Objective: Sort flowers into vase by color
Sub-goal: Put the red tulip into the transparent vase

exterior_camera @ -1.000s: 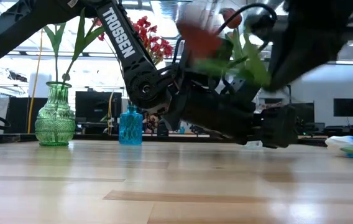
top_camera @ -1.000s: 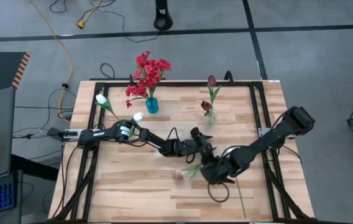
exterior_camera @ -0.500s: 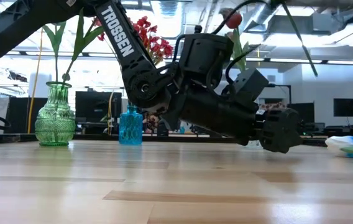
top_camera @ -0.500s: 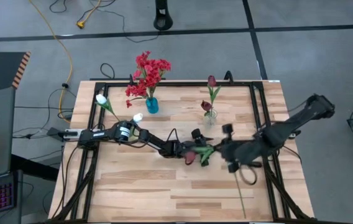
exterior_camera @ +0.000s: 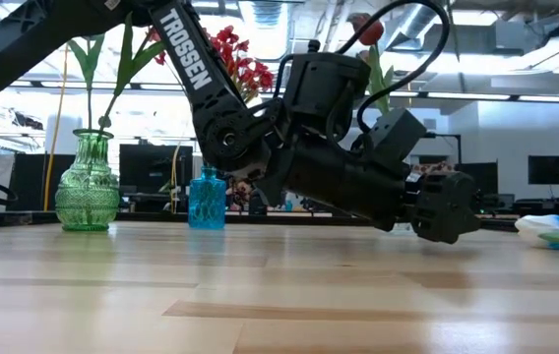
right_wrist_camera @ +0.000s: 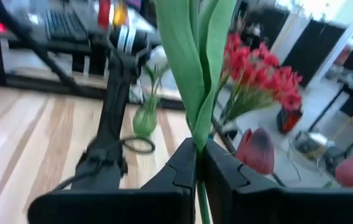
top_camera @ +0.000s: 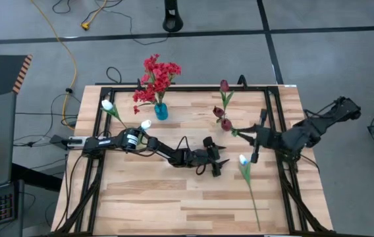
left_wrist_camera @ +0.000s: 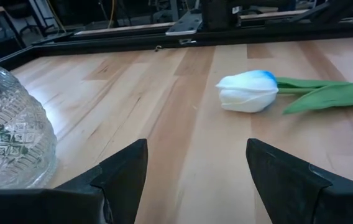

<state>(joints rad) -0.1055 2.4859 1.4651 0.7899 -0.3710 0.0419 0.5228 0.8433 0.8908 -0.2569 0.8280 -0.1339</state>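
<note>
Since a moment ago we see the right hand (top_camera: 256, 136) has swung away from the table's middle to the right-hand side, carrying a maroon tulip (top_camera: 226, 124) whose bloom now hangs just beside the small clear vase (top_camera: 222, 120).

From above, the table (top_camera: 141, 204) is pale wood in long planks inside a black metal frame. A blue vase (top_camera: 160, 111) holds the bushy red flowers (top_camera: 157, 79). Another maroon tulip (top_camera: 224, 86) rises from the clear vase. A white tulip (top_camera: 243, 160) lies flat on the table on its thin green stem, near the left hand (top_camera: 217, 164), which is spread open and holds nothing. Two more white tulips (top_camera: 108, 105) show at the left edge.

At table height, the left arm fills the middle, dark and boxy, hanging just above the wood. Behind it stand a ribbed green glass vase (exterior_camera: 88, 186) with leafy stems and the blue vase (exterior_camera: 207, 200), faceted and see-through.

The left wrist view shows the white tulip (left_wrist_camera: 248, 91), smooth and egg-shaped with a blue-tinted tip, lying on the planks beyond the open fingers (left_wrist_camera: 123, 171), beside a cut-glass vase (left_wrist_camera: 9, 140).

The right wrist view shows the right hand (right_wrist_camera: 198, 163) clenched on broad green leaves (right_wrist_camera: 192, 56), with the tulip's dark head (right_wrist_camera: 255, 151) close by and the red flowers (right_wrist_camera: 260, 78) beyond.
</note>
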